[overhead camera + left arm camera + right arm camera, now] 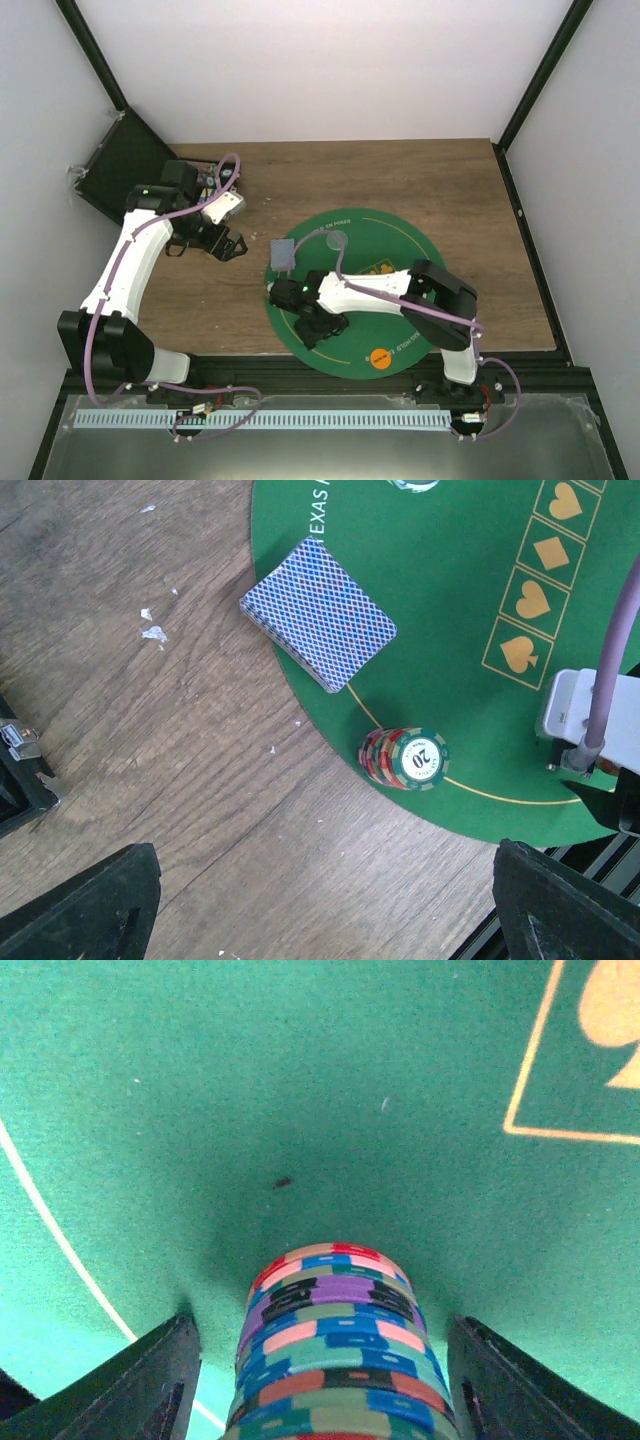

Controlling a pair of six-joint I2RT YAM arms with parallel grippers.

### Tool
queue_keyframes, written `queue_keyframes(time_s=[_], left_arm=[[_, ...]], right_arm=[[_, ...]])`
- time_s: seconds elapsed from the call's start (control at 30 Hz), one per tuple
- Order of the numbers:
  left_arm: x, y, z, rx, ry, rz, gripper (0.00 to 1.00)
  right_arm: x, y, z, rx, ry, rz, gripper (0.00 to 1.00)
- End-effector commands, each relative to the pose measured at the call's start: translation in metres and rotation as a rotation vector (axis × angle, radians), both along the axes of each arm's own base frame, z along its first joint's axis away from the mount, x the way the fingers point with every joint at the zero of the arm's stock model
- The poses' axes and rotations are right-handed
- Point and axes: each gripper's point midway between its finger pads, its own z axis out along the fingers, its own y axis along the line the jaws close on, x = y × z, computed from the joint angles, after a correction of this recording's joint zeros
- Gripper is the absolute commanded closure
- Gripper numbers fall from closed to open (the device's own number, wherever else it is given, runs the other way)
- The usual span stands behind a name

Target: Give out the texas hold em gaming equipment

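My right hand (318,326) straddles the chip stack (335,1350) on the green mat (300,1110), fingers (130,1390) spread, not touching it. My left hand (210,247) hangs released. An off-centre squeeze could topple the stack.

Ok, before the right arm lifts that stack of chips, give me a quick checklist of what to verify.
1. Chip stack inside the right gripper: ok, a finger on each side.
2. Grip closed on the chips: not ok, a strip of green mat shows between one finger and the stack.
3. Stack upright and even: ok, the chips sit flush.
4. Left gripper out of the way: ok, open and empty over the wooden table.
5. Deck of cards clear: ok, squared up at the mat's rim, nothing touching it.
6. Where the chips should go: cannot tell from these views.
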Motion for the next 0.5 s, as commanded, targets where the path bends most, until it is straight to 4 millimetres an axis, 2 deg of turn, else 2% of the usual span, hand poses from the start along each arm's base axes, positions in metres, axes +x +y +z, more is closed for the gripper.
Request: queue_keyframes(time_s=[0.0, 0.1, 0.3, 0.47], left_arm=[[0.004, -0.004, 0.013, -0.025, -0.035, -0.006, 0.08], [0.005, -0.004, 0.013, -0.023, -0.032, -0.006, 0.08], [0.009, -0.001, 0.017, -0.007, -0.056, -0.006, 0.08], [0.010, -0.002, 0.020, -0.010, -0.062, -0.004, 0.08]], right_arm=[[0.001, -0.005, -0.004, -0.044, -0.028, 0.002, 0.36], [0.005, -0.013, -0.008, -0.075, -0.059, 0.005, 0.45], [0.013, -0.031, -0.013, -0.116, -0.088, -0.010, 0.55], [0.025, -0.061, -0.019, -0.106, -0.075, -0.104, 0.62]])
